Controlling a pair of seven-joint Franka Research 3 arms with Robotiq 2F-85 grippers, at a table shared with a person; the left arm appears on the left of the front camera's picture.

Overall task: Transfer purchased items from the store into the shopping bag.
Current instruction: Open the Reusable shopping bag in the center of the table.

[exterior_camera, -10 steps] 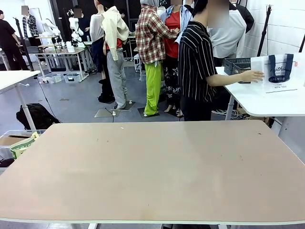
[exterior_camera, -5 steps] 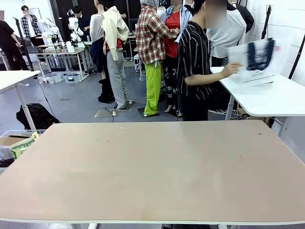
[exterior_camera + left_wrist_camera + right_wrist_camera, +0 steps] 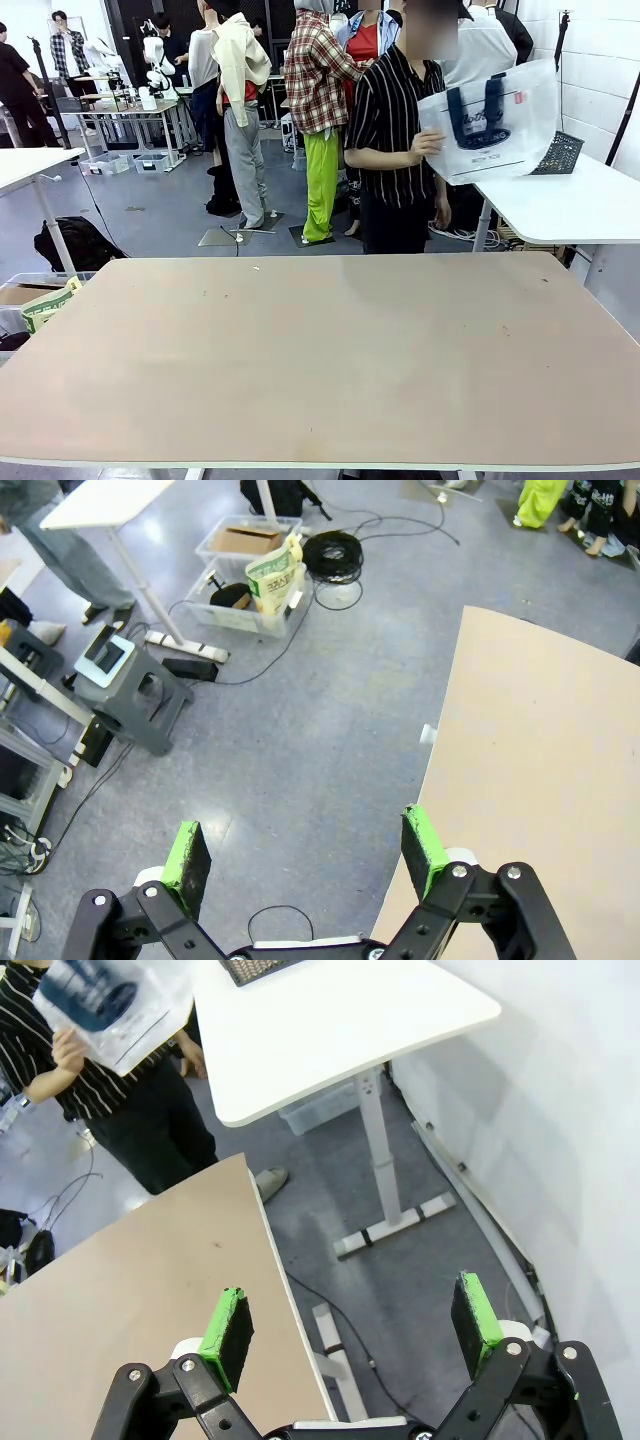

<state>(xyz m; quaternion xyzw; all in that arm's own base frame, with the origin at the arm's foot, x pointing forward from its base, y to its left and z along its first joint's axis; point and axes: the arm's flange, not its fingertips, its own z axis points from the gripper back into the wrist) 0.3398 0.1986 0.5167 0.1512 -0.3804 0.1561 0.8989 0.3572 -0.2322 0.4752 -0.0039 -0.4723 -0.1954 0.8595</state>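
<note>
A person in a striped shirt stands past the far edge of the table holding the shopping bag (image 3: 492, 122), whitish with navy handles, up in one hand; the right wrist view catches the shopping bag (image 3: 110, 1002) at its top left. The store, a dark mesh basket (image 3: 558, 153), stands upright on a white side table behind the bag, and a corner of the basket (image 3: 255, 968) shows in the right wrist view. No purchased items are visible. My left gripper (image 3: 305, 848) hangs open over the floor beside the table's left edge. My right gripper (image 3: 350, 1325) hangs open past the right edge.
The tan table (image 3: 320, 360) is bare. A white side table (image 3: 570, 205) stands at the far right. Bins (image 3: 250, 575), cables and a grey step stool (image 3: 135, 685) lie on the floor to the left. Other people stand further back.
The person lifted the bag off the white side table and turned toward my table with it. The basket, hidden half a second ago, now shows upright on the side table. Neither gripper has changed.
</note>
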